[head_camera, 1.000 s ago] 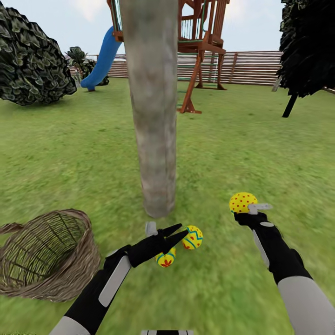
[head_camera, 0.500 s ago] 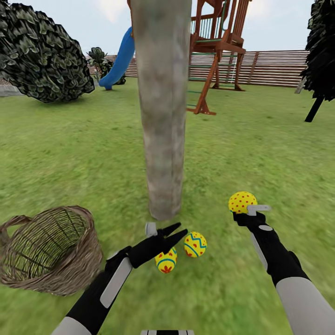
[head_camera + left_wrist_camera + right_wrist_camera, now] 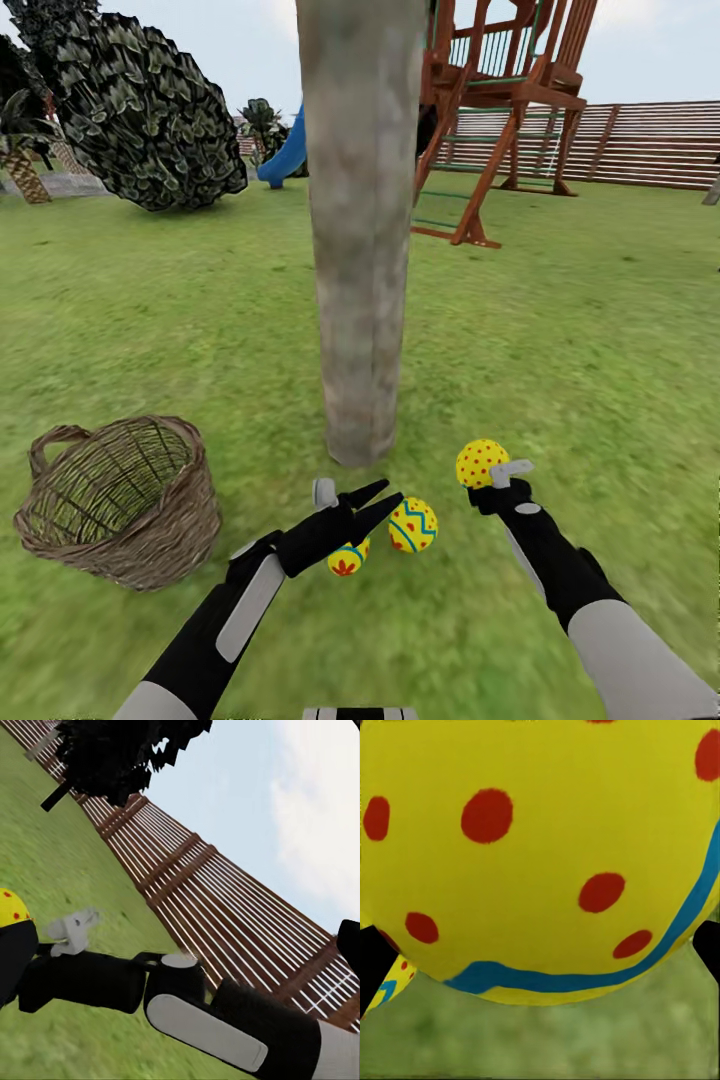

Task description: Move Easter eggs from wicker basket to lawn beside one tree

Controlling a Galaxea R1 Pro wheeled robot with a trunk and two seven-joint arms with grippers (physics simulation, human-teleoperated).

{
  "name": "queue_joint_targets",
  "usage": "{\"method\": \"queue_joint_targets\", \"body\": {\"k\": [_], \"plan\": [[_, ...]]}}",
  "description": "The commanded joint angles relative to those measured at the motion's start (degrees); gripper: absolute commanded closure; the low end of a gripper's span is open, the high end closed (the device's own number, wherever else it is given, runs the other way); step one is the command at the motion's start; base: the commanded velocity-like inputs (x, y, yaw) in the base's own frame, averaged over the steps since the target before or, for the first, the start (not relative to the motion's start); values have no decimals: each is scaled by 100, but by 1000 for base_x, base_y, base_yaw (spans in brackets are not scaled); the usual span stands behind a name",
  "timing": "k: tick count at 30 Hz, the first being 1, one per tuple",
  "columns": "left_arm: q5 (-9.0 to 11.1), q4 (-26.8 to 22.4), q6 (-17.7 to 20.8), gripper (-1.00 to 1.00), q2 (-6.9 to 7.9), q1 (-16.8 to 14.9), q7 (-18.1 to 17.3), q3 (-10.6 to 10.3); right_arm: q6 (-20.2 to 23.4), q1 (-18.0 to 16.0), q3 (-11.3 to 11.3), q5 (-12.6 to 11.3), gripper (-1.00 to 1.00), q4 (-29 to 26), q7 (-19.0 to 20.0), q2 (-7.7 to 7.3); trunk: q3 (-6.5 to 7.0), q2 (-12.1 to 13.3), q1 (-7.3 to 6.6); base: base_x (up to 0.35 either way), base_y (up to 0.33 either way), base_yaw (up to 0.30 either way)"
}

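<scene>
Right gripper (image 3: 492,472) clamped on a red-dotted Easter egg (image 3: 480,463), held just above the lawn (image 3: 580,340), to the right of the tree (image 3: 362,230) trunk and near its foot. In the right wrist view, the same egg (image 3: 540,855) very close between the fingers, yellow with red dots and a blue band, grass under it.

Left gripper (image 3: 372,500) with fingers a little apart, holding nothing, hanging over two more eggs. Egg with a red flower (image 3: 347,560) partly hidden under the left fingers; cannot tell if touching. Egg with blue zigzag bands (image 3: 412,525) just beside it, both lying on the grass near the trunk's foot.

Wicker basket (image 3: 120,500) standing on the lawn to the left, tilted slightly, no egg visible inside, apart from the trunk.

Behind: a wooden play tower (image 3: 510,110), a slat fence (image 3: 650,145), a round leafy bush (image 3: 150,120).
</scene>
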Motion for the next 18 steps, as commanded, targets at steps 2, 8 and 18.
{"method": "queue_joint_targets", "body": {"k": [2,8,18], "plan": [[52,-6,60,-100,-2,-4,-9,-10,-3,-1,380,390,100,25,-11,-8,-5,-2,-1,0,-345,27],[63,33,53,-100,-2,-4,-24,-19,-20,-1,539,511,100,36,-1,-8,-6,-2,-1,48,-218,3],[299,35,60,-100,-2,-4,-9,-20,-22,-1,543,488,100,64,-7,10,-6,-2,-1,1,-118,214]]}}
